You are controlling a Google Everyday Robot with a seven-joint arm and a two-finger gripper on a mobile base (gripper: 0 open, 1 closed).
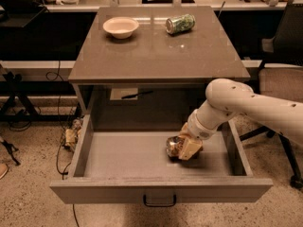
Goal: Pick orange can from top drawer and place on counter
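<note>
In the top drawer [160,189], right of centre, the gripper [186,149] clasps the orange can [173,146]. The counter [156,53] sits above the drawer.

Glossy counter [156,51]; matt top drawer [128,155] holds shiny metal orange can [173,146] at smooth plastic pincer [187,149].

Office or lab workspace.
Long desks [71,6] run behind the counter [156,56], an office chair [288,37] stands right of it, cables [64,141] trail over speckled floor [28,193] to its left; gripper [183,149] in the top drawer [128,155] below it.
</note>
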